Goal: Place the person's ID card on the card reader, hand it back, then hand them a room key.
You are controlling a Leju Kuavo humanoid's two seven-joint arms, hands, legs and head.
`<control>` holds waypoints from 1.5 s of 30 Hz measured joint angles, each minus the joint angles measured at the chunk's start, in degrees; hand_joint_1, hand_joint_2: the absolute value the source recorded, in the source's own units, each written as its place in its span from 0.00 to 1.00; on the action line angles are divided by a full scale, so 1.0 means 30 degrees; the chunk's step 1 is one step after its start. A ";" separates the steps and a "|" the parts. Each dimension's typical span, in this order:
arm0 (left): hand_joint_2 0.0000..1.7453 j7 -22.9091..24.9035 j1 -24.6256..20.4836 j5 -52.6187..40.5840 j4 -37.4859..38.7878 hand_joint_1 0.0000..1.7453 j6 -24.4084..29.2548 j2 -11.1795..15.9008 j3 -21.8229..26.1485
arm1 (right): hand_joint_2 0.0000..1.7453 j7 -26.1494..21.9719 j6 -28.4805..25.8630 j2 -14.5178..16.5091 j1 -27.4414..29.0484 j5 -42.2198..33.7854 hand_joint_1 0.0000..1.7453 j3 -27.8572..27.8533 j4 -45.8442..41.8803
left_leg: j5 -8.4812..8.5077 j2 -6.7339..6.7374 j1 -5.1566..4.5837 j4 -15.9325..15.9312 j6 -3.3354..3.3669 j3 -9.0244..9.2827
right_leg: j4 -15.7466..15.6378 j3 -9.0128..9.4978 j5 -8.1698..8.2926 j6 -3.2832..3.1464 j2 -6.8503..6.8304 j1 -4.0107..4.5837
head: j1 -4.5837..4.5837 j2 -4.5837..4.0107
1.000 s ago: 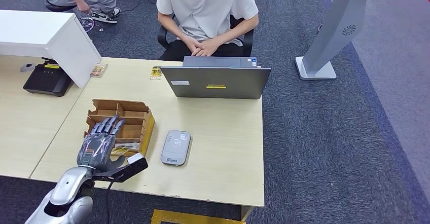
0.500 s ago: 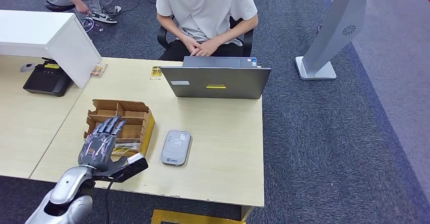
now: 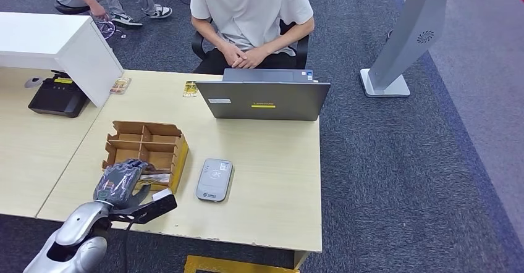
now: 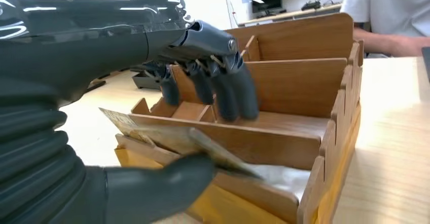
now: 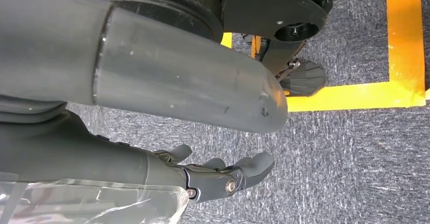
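Left hand [image 4: 167, 107] with fingers curled into the cardboard divider box [image 3: 148, 146], room key card [image 4: 177, 140] resting on the thumb; right hand [image 5: 213, 178] hangs empty, fingers apart; a shallow pinch could drop the card.

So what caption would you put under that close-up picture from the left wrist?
Left hand curls over the cardboard divider box, fingers dipping into a compartment, thumb beneath a card at the box's near edge.

Bright, even indoor light throughout; the left wrist view's foreground is blurred.
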 joint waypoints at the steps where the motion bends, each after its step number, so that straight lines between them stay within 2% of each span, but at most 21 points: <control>1: 1.00 -0.0044 0.0000 0.0086 0.0007 1.00 -0.0060 0.0073 0.0000 | 0.00 0.0011 0.0000 -0.0015 -0.0006 -0.0020 0.00 0.0013 0.0000 | 0.0000 0.0000 0.0000 0.0000 0.0000 0.0000 | 0.0000 0.0000 0.0000 0.0000 0.0000 0.0000 | 0.0000 0.0000; 9: 1.00 -0.0093 -0.0008 0.0317 0.0011 1.00 -0.0195 0.0425 0.0000 | 0.00 0.0049 0.0000 -0.0088 -0.0043 -0.0060 0.00 0.0177 0.0000 | 0.0000 0.0000 -0.0001 0.0000 0.0000 -0.0001 | -0.0001 0.0000 0.0000 0.0000 0.0000 -0.0001 | 0.0000 0.0000; 28: 1.00 -0.0105 -0.0007 0.0665 0.0011 1.00 -0.0332 0.0596 0.0000 | 0.00 0.0049 0.0058 -0.0124 -0.0071 -0.0186 0.00 0.0330 0.0000 | 0.0000 0.0001 -0.0001 0.0000 0.0000 0.0001 | 0.0000 0.0000 0.0000 0.0000 0.0000 0.0000 | 0.0000 0.0000; 30: 1.00 -0.0250 0.0012 0.0667 0.0009 1.00 0.0067 0.0585 0.0000 | 0.00 0.0029 0.0060 -0.0126 -0.0066 -0.0242 0.00 0.0330 0.0000 | 0.0000 0.0001 -0.0001 0.0001 0.0000 0.0001 | 0.0000 -0.0001 0.0000 0.0000 0.0001 0.0000 | 0.0000 0.0000; 34: 1.00 -0.0548 0.0034 0.0434 -0.0267 1.00 0.1972 0.0252 0.0007 | 0.00 -0.0220 0.0111 -0.0126 -0.0046 -0.0443 0.00 0.0330 0.0000 | 0.0000 -0.0005 -0.0002 0.0001 0.0000 0.0000 | -0.0002 0.0001 0.0000 0.0001 -0.0006 -0.0001 | 0.0002 0.0000; 38: 1.00 -0.0910 0.0065 0.0610 -0.1088 1.00 0.2686 0.0048 0.0105 | 0.00 -0.0393 0.0115 -0.0128 0.0019 -0.0685 0.00 0.0330 0.0000 | 0.0000 -0.0003 -0.0002 0.0002 0.0000 -0.0001 | -0.0002 0.0001 0.0001 0.0001 -0.0006 -0.0001 | 0.0004 0.0000; 45: 1.00 -0.2201 0.1008 0.1704 -0.4798 1.00 0.4312 0.0205 0.1342 | 0.00 -0.0736 0.0138 -0.0148 0.0288 -0.1262 0.00 0.0317 0.0000 | -0.0003 0.0000 0.0000 -0.0001 0.0000 -0.0008 | -0.0001 -0.0003 -0.0003 0.0001 -0.0002 0.0000 | 0.0002 0.0000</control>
